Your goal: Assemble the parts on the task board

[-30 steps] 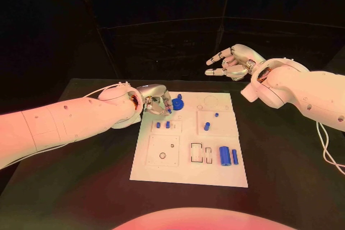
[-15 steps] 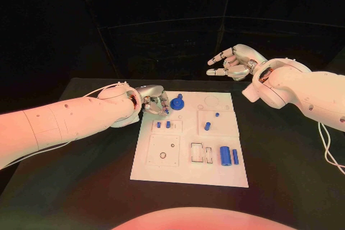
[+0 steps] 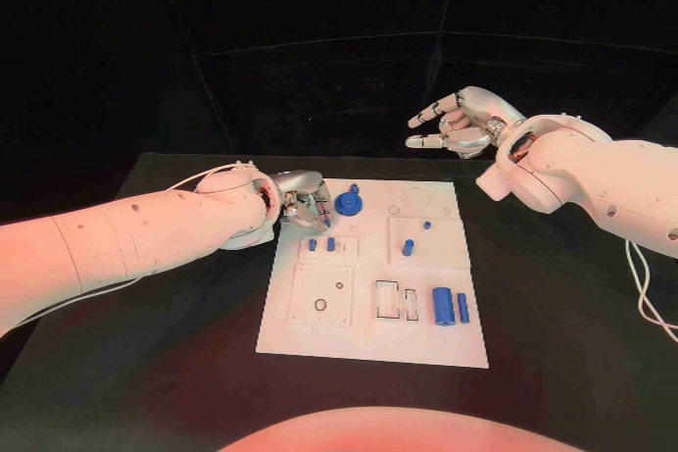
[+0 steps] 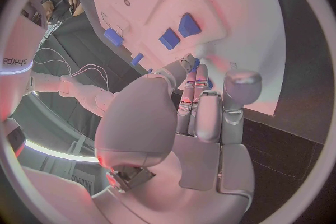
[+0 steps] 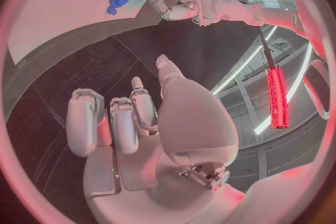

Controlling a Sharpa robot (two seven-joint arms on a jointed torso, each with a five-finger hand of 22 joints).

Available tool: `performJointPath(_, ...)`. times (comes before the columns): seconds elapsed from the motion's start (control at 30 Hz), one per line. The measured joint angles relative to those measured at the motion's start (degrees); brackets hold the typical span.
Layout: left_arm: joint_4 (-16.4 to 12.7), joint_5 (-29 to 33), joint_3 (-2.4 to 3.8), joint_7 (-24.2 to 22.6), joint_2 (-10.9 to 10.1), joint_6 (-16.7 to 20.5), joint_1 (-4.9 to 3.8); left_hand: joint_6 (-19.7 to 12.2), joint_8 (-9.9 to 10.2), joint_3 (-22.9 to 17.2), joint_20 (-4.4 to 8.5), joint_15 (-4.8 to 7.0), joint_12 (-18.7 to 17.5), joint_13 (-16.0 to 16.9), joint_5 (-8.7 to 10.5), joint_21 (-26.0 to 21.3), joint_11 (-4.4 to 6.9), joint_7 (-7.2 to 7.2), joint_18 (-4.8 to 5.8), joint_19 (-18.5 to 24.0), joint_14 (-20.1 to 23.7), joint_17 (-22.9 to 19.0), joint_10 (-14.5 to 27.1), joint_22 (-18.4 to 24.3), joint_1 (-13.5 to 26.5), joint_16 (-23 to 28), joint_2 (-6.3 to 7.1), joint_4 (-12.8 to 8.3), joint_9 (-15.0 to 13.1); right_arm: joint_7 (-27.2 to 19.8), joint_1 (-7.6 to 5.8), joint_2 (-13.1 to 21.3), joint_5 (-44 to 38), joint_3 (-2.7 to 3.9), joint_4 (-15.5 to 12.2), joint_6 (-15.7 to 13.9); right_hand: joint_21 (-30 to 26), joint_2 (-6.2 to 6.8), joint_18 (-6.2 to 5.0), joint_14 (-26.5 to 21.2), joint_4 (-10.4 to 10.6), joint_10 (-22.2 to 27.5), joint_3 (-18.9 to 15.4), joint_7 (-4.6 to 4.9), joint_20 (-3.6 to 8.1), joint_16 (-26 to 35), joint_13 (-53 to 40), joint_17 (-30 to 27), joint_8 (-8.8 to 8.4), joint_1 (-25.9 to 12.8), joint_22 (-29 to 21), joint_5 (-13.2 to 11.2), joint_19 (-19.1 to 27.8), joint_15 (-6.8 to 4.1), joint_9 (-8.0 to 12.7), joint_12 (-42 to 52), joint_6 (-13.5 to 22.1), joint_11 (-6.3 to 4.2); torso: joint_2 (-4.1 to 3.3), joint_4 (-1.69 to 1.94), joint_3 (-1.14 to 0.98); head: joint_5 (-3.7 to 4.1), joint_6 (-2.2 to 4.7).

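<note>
Your left hand point(image 3: 303, 207) moved slightly away from the round blue part point(image 3: 349, 205) a moment back: a second ago its fingers were right on it, now they're curled just beside it at the task board point(image 3: 370, 329) edge. Your right hand point(image 3: 455, 120) stayed still over the far table edge.

Task board point(image 3: 370, 339) mid-table; round part point(image 3: 349, 206) probably on its far-left corner.

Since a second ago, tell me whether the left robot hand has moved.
Yes. The left robot hand has pulled back slightly from the round blue part, toward the board's left edge.
</note>
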State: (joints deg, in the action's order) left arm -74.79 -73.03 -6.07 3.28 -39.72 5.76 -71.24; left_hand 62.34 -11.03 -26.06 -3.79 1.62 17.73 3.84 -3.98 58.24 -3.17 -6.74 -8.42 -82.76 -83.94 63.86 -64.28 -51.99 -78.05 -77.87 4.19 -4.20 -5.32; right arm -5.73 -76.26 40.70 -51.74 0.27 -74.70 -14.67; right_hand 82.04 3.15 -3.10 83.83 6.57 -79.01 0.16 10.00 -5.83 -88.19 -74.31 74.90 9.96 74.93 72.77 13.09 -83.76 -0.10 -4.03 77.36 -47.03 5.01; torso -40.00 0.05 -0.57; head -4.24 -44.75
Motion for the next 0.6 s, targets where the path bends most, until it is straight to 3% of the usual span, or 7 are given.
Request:
performJointPath(0.5,-0.1,0.1,0.03,0.5,0.1,-0.4,-0.04,0.2,0.2,-0.3,0.00,0.00,-0.2,0.1,0.00,0.0,-0.21,-0.21,0.00,0.0,0.0,0.0,-0.2,0.0,0.3,0.0,0.28,-0.3,0.0,0.0,0.00,0.0,0.0,0.00,0.1,0.1,0.0,0.00,0.01,0.0,0.0,0.0,0.0,0.00,0.00,0.0,0.0,0.0,0.00,0.0,0.0,0.0,0.0,0.00,0.0,0.0,0.0,0.00,0.01,0.09,0.03,0.01,-0.10)
performJointPath(0.6,0.0,0.1,0.03,0.5,0.2,-0.4,-0.04,-0.7,1.1,-0.7,0.00,0.00,-1.0,0.1,-0.01,0.0,-0.33,-1.09,0.88,0.0,0.0,-0.1,-0.1,-0.1,0.7,0.0,0.69,-0.2,0.3,0.0,0.00,-0.1,0.0,0.00,0.1,0.1,0.0,0.00,0.00,0.0,0.0,0.0,0.0,0.00,0.00,0.0,0.0,0.0,0.00,0.0,0.0,0.0,0.0,0.00,0.0,0.0,0.0,0.00,0.01,0.09,0.03,-0.07,-0.11)
